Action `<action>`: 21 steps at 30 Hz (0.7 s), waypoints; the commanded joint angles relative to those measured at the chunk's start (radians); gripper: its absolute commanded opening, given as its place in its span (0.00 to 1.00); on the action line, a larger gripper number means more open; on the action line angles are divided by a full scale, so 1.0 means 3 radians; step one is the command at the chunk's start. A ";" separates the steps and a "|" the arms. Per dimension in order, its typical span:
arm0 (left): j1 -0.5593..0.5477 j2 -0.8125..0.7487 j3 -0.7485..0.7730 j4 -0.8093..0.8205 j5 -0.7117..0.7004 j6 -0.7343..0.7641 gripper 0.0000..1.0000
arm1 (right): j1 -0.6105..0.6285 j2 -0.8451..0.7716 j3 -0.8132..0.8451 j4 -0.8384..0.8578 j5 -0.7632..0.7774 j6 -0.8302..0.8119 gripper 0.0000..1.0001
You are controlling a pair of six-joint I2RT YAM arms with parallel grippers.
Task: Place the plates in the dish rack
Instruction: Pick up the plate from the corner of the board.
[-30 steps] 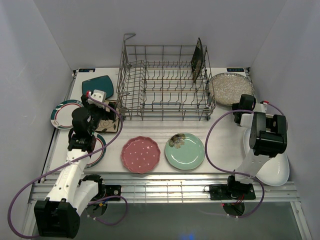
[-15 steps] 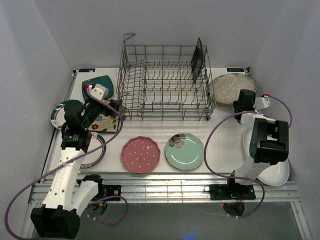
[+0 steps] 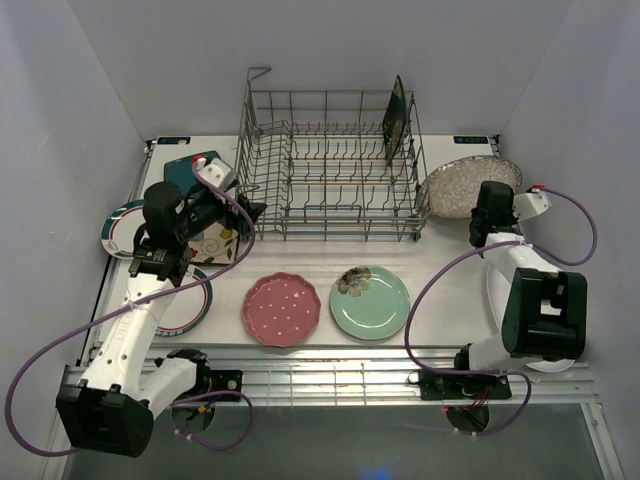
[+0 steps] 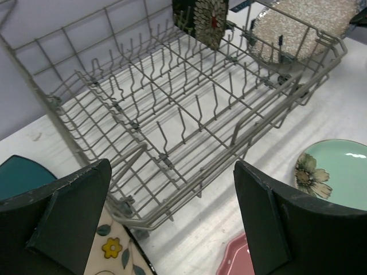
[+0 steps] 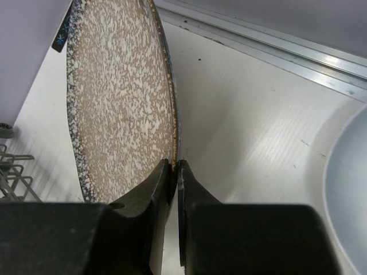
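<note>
Tilts the speckled plate (image 5: 120, 109) steeper than a second ago, just right of the dish rack (image 3: 330, 160), rim pinched in the right tool (image 5: 175, 166). Keeps left tool (image 4: 172, 189) wide, empty. Risks a slip: thin edge grip, rack wall close.

Here's the left arm (image 3: 130, 345): white shells on the long links and black housings at the joints. The right arm (image 3: 540, 310) wears the same livery, and a purple cable (image 3: 407, 325) loops along each. There's a small red spot on the white piece just behind the right fingers. Over to the left gripper (image 4: 172, 217), with two broad matte-black wedge fingers (image 4: 63, 212), edges scuffed pale. The right gripper (image 5: 175, 166) has slimmer, glossier black fingers tapering to thin tips, with a blocky black body behind them.
</note>
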 commanded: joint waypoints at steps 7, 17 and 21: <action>-0.0859 0.0185 0.0350 -0.0284 -0.0286 0.0135 0.98 | 0.0065 -0.0713 -0.0386 -0.0025 0.0409 -0.0304 0.08; -0.1600 0.0661 0.0734 -0.0479 -0.0469 0.0360 0.98 | 0.0085 -0.1578 -0.0795 -0.0296 0.0271 -0.0427 0.08; -0.1927 0.0891 0.0810 -0.0484 -0.0506 0.0375 0.98 | 0.0090 -0.1905 -0.0907 -0.0459 0.0230 -0.0457 0.08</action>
